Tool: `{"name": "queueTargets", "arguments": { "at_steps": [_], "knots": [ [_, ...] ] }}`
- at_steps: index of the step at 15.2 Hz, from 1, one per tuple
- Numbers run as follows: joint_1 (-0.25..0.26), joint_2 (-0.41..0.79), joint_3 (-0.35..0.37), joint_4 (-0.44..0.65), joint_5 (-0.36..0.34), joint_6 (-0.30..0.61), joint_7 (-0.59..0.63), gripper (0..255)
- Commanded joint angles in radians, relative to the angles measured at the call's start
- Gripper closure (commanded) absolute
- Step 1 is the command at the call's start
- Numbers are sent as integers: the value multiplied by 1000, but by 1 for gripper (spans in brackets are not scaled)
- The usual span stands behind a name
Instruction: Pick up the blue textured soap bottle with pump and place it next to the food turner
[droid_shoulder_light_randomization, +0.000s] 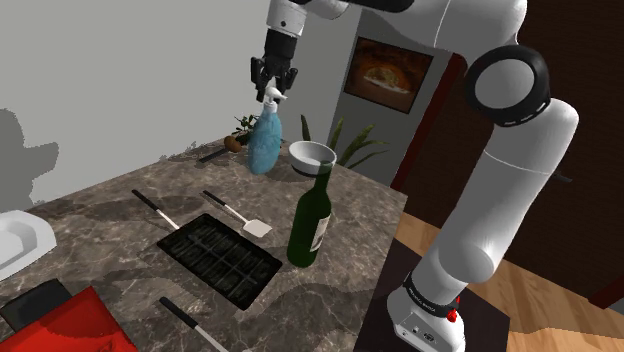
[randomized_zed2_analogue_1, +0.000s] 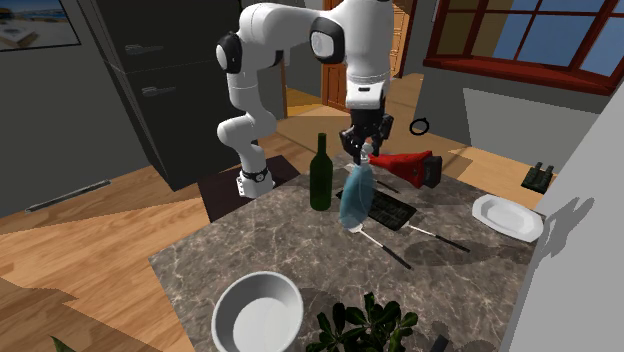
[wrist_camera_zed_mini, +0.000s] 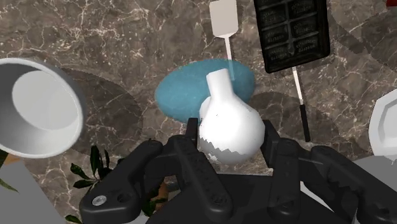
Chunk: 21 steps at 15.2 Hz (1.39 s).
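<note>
Blue bottle (droid_shoulder_light_randomization: 265, 142) upright — white turner (droid_shoulder_light_randomization: 256, 227) apart.

The white arm (droid_shoulder_light_randomization: 505, 150) reaches from five o'clock toward eleven in the shoulder view; its gripper (droid_shoulder_light_randomization: 273, 90) points down, clasping the pump of the soap bottle (droid_shoulder_light_randomization: 265, 143).

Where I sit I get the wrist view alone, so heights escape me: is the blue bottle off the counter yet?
Observer: It looks so. In the second exterior view the soap bottle hangs upright under the gripper, which clasps its white pump. Its base seems clear of the marble counter.
Operator: Anything tall near the turner that I can't see?
Observer: Yes. In the shoulder view a dark green wine bottle stands upright beside the black grill pan, on the side toward the stand. It is close to the white head of the food turner.
</note>
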Motion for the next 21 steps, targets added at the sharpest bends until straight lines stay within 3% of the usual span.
{"name": "queueTargets", "arguments": {
  "at_steps": [1, 11, 21],
  "knots": [
    [8, -56, 7, -50, 4, -3, 16, 255],
    [47, -338, 48, -212, 40, -109, 111, 255],
    [89, -546, 101, -233, 94, -275, 236, 255]
  ]
}}
